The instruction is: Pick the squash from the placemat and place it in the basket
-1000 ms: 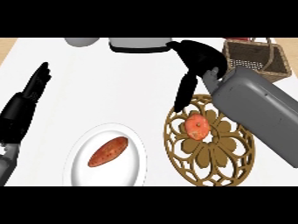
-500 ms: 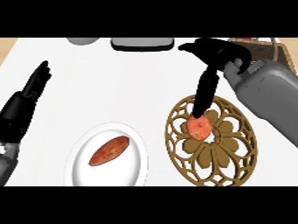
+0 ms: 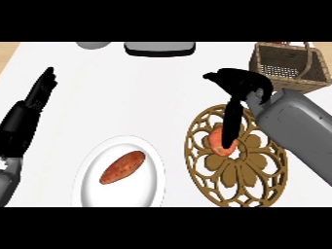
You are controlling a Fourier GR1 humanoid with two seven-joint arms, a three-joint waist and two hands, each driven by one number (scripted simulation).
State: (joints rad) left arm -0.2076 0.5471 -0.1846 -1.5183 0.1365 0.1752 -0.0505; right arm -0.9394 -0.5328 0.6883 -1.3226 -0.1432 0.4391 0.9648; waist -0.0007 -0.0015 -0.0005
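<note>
centrally, an orange squash [image 3: 217, 141] lying on the brown openwork placemat [image 3: 233, 187], with the right hand [image 3: 242, 86] poised over it, long straight fingers [image 3: 231, 124] pointing down onto the squash, not curled round it. up at the far right corner, a wicker basket [image 3: 313, 73] well apart from the mat. off to the left, left hand [image 3: 30, 104] resting with fingers straight, beside a white plate [image 3: 147, 187] bearing a reddish sweet potato [image 3: 122, 167].

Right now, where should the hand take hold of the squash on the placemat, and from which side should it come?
Grip the squash across its rounded middle, coming from above. It lies low on the flat placemat, so its sides are hard to reach from the counter level. The right hand already points its fingers down onto it; they hide the squash's right part.
</note>
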